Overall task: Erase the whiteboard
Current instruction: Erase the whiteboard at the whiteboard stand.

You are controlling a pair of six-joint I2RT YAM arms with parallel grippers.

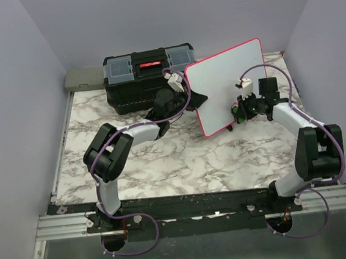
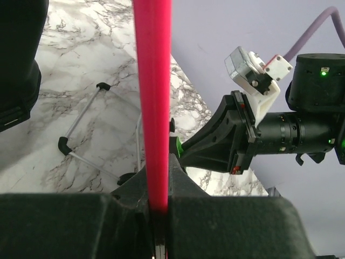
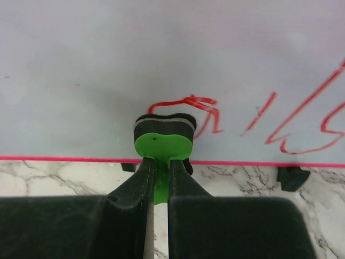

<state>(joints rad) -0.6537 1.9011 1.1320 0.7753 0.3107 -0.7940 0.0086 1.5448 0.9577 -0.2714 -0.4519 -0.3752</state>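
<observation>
The whiteboard [image 1: 229, 81] stands tilted on edge over the marble table, white with a pink-red rim. My left gripper [image 1: 187, 101] is shut on its left edge; in the left wrist view the rim [image 2: 152, 97] runs straight up from between the jaws of the left gripper [image 2: 157, 181]. My right gripper [image 1: 239, 112] is shut on a green eraser [image 3: 163, 143]. Its black felt presses on the whiteboard's face [image 3: 161, 54] just above the lower rim, at the left end of red handwriting [image 3: 302, 127]. The right gripper [image 3: 161, 168] pinches the eraser's green tab.
A black toolbox [image 1: 146, 77] sits behind the left arm at the back of the table [image 1: 182, 159]. A grey flat pad [image 1: 84, 78] lies at the back left corner. The board's wire stand [image 2: 81, 132] and black feet [image 3: 292, 177] hang near the tabletop. Grey walls enclose three sides.
</observation>
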